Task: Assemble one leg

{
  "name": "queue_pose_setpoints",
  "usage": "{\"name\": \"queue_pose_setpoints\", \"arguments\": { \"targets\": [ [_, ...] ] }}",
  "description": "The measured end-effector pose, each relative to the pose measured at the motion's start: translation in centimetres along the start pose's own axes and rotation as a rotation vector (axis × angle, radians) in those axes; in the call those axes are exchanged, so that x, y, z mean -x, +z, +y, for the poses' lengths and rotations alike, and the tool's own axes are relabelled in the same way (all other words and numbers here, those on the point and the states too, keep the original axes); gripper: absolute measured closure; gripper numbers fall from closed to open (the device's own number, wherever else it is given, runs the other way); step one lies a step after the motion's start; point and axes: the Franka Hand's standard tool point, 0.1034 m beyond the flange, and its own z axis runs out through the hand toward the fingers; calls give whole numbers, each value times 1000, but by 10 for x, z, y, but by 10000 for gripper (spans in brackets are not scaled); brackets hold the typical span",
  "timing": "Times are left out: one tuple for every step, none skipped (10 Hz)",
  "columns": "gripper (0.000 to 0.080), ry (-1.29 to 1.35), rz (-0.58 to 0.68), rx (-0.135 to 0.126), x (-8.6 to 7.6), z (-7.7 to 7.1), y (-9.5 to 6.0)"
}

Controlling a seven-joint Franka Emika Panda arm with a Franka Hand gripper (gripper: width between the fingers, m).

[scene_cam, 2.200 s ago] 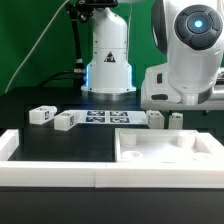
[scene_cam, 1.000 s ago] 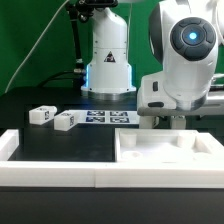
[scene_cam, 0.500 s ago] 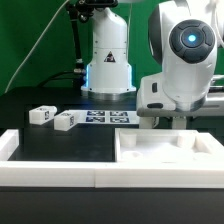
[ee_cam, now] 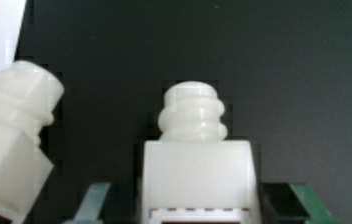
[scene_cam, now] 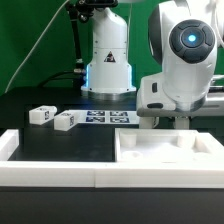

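Arm lowered; leg (ee_cam: 198, 160) between end effector (ee_cam: 194, 198) fingers (ee_cam: 102, 202), closed on it.

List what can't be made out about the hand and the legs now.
Wrist view: the picture's edge cuts off the hand, so where its fingers touch the leg between them is unclear.
Exterior view: the arm mostly hides that leg and the neighbouring leg.
Exterior view: tags on the two legs at its left are too small to read.
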Motion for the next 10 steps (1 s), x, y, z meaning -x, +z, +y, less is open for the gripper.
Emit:
{"name": "queue_pose_setpoints", "arguments": {
  "targets": [
    [512, -4, -5, -3, 1, 0, -2],
    [511, -18, -17, -15, 7, 1, -17],
    [511, -21, -17, -23, 15, 2, -34],
    [511, -26, -24, -26, 27, 1, -53],
    [511, -35, -15, -31, 38, -1, -77],
    [511, -34, 26, -34, 43, -2, -92],
    [511, -33, 37, -33, 42, -2, -88],
    [511, -32, 74, -34, 37, -2, -87],
    [511, -32, 155, -38, 31, -3, -92],
    [511, -33, 271, -37, 28, -3, -95]
  ]
}}
